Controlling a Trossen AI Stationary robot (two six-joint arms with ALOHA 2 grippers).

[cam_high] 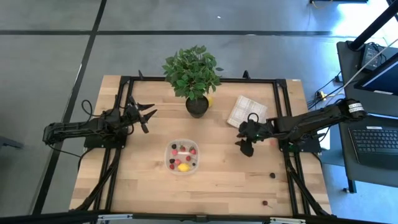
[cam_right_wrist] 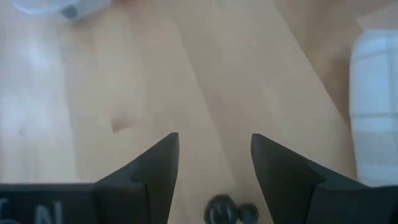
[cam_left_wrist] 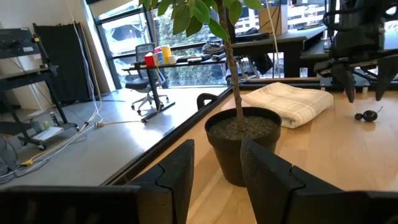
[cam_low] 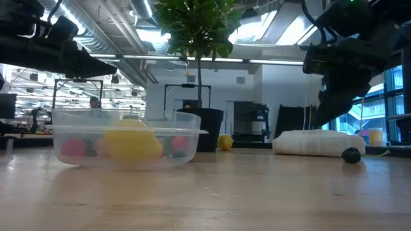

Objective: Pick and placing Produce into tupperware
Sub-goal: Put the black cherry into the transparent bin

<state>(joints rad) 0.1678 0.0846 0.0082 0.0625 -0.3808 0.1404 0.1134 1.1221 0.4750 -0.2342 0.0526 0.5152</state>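
Our right gripper (cam_high: 247, 144) hangs above the table on the right side, between the folded white cloth (cam_high: 247, 111) and the open boards, its two fingers parted with clear wood showing between them and nothing held. In the right wrist view a small dark berry (cam_right_wrist: 231, 213) sits just at the foot of the gap between those fingers, so we judge it lies to the front right of the jaws, and the coming move turns on a reach rather than a short drop. It is roundish, so we see no long axis to line up with. Outward from there, two more dark pieces (cam_high: 272, 175) lie nearer the table's front right edge, and the tupperware (cam_high: 183, 156) sits well apart towards the middle, already holding red, pink and yellow produce (cam_high: 183, 166). Our left gripper (cam_high: 146, 114) waits on the far left, slightly parted and empty, facing the potted plant (cam_high: 194, 74); the right arm is plainly the nearer one.
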